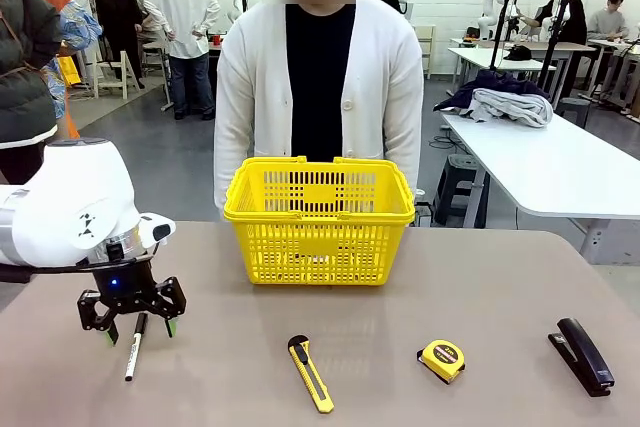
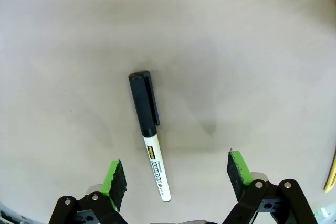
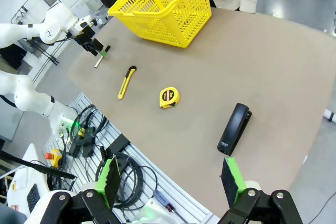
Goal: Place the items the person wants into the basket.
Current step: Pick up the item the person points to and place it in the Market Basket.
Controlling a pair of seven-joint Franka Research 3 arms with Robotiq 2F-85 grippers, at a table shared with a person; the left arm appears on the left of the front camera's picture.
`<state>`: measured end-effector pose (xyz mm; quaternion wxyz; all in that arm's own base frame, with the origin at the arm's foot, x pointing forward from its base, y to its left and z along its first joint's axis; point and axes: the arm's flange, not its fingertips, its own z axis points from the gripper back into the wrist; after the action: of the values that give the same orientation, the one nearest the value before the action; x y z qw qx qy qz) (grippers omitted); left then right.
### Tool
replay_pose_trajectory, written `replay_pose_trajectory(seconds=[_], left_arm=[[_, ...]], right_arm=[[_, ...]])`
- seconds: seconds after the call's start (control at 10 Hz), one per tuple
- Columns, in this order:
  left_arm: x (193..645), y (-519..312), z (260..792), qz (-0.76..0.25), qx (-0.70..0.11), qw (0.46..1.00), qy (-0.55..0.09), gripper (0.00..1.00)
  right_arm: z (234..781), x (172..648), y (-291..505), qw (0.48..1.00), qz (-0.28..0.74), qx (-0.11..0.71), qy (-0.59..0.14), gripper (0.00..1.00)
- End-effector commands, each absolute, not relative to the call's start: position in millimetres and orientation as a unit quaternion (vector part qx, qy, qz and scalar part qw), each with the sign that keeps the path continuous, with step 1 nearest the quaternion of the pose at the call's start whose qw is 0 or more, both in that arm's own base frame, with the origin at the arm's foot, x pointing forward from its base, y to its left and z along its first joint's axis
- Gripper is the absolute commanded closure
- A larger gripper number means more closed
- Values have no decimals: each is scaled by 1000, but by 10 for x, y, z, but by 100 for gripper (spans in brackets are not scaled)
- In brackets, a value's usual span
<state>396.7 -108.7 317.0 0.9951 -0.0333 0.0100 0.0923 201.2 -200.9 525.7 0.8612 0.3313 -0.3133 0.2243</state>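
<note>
Two left fingers (image 2: 116, 182) — spread wide — flank the marker (image 2: 148, 129).

Found left gripper (image 1: 140, 331) low over table (image 1: 450, 277), jaws spread, straddling black-capped marker (image 1: 134, 349). Logged to its right, in order outward: utility knife (image 1: 311, 374), tape measure (image 1: 441, 360), stapler (image 1: 582, 355), each lying flat, well apart. Noted basket (image 1: 318, 247) beyond and right of it, person (image 1: 318, 77) standing behind basket.

The left gripper (image 1: 141, 331) hangs low, fingers pointing down and spread wide; the right gripper (image 3: 170, 174) gapes too.
</note>
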Motion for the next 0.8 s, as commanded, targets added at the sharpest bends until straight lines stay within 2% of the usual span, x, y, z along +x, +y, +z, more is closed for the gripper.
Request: replay_pose_trajectory(seconds=[0.0, 0.3, 0.6, 0.7], left_arm=[[3834, -1039, 3016, 119, -10, 993, -6, 0], [3869, -1027, 2997, 120, -8, 993, -7, 0], [3875, -1017, 2996, 114, -8, 993, -16, 87], [3875, -1017, 3001, 115, -7, 993, -16, 100]], right_arm=[[5240, 2010, -2004, 854, 228, 340, -321, 0], [5240, 2010, -2004, 854, 228, 340, -321, 0], [5240, 2010, -2004, 854, 228, 340, -321, 0], [5240, 2010, -2004, 854, 228, 340, -321, 0]])
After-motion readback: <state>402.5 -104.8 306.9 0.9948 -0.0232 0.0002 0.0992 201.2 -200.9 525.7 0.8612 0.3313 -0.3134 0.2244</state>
